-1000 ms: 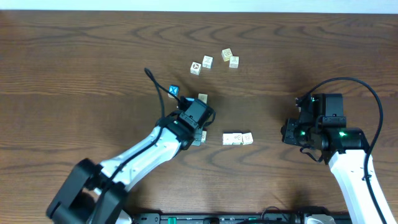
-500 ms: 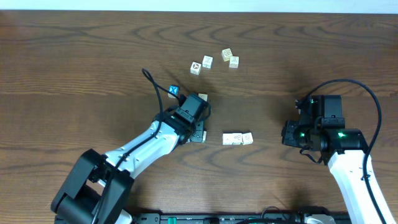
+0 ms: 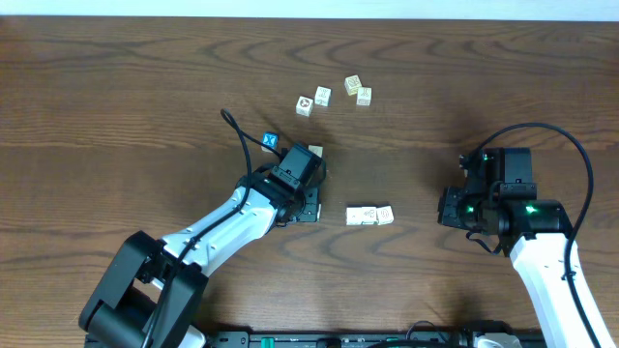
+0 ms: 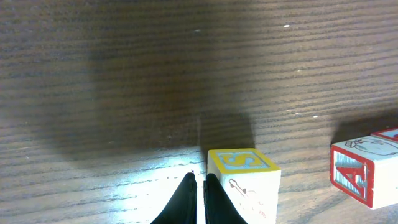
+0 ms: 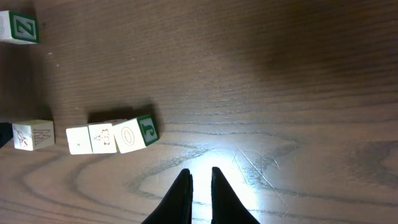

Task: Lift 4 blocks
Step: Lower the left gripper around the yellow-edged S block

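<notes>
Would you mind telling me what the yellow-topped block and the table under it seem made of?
Yellow-topped block: probably painted wood, going by cream matte faces, crisp edges and a printed yellow-and-blue top. Table: dark brown wood or wood-look laminate; grain lines show, with a slight sheen under the light.

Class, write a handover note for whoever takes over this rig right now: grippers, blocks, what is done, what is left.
Left gripper: shut, empty, tips beside a yellow-topped block.
Right gripper: shut, empty, over bare table.
Blocks: a loose group of four at the far side, a short row between the arms, all resting on the table.
Done: no block lifted.
Left: all four lifts.
</notes>
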You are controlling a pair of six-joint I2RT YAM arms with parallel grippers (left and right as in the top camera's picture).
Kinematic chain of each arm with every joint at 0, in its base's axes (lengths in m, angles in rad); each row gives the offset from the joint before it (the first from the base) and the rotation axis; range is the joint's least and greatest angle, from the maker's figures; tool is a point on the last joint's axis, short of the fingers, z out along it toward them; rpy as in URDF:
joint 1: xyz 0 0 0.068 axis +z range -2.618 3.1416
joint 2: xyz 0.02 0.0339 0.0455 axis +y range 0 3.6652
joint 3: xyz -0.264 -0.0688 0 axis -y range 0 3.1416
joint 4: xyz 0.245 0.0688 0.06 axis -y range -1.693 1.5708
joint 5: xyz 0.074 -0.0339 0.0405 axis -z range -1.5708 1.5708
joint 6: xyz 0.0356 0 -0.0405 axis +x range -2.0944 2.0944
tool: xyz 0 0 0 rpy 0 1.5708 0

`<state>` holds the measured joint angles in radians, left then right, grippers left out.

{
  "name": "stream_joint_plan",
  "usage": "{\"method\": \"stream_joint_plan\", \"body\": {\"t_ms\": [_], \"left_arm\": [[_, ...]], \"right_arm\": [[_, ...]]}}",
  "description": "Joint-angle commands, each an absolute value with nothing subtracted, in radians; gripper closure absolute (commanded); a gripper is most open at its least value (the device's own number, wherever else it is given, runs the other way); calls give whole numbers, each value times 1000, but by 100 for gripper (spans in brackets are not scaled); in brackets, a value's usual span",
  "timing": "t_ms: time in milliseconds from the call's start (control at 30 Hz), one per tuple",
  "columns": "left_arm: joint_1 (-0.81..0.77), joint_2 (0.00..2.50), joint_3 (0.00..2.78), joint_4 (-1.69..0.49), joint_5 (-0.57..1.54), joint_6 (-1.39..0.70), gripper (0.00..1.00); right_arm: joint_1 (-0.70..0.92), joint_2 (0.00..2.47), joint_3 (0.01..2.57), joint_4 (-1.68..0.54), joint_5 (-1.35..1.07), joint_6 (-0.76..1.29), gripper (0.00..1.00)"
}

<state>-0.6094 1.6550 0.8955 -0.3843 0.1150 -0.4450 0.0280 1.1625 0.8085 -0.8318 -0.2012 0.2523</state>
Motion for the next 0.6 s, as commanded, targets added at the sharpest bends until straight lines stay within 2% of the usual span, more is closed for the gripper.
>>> {"method": "stream_joint_plan", "body": {"t_ms": [0, 567], "left_arm": [[-605, 1661, 889, -387, 125, -439, 93], [-607, 1661, 886, -424, 176, -440, 93]], "right_arm": [[20, 1158, 801, -830, -191, 253, 91], [20, 1158, 801, -829, -191, 253, 91]]}}
